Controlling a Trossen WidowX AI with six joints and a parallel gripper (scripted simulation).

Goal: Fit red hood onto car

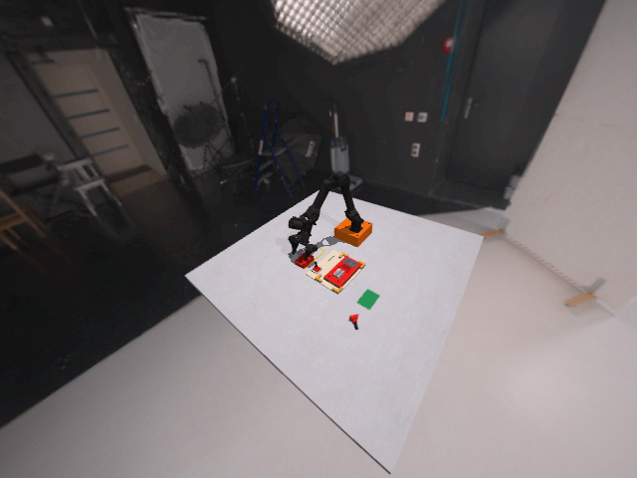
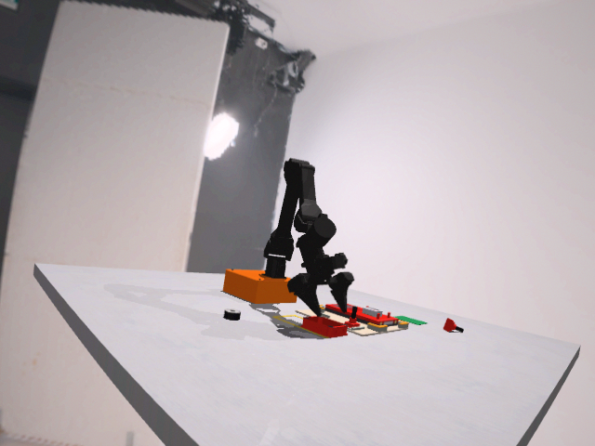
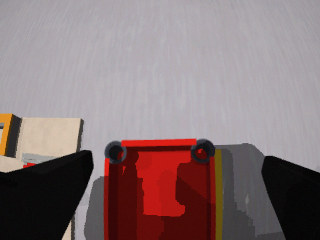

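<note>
The red hood (image 1: 304, 263) (image 2: 323, 327) (image 3: 162, 190) lies on the table with its hollow side facing up; two dark-ringed corner holes show in the wrist view, and its near end is cut off. My gripper (image 1: 301, 256) (image 2: 331, 312) (image 3: 177, 156) is open and empty, low over the hood, with a finger to each side of it and a gap at both sides in the wrist view. The red chassis (image 1: 351, 271) (image 2: 356, 314) sits in the jig with the grey engine block (image 1: 338, 273) (image 2: 372, 311) on its deck. No pegs show clearly in the exterior view.
A cream board (image 1: 328, 258) (image 3: 52, 132) carries the jig and a small red piece (image 1: 316, 269) (image 2: 352, 323) with an upright black handle, beside the hood. A green patch (image 1: 368, 299), a red piece with a black stem (image 1: 353, 319) and a black-and-white wheel (image 2: 231, 314) lie farther off.
</note>
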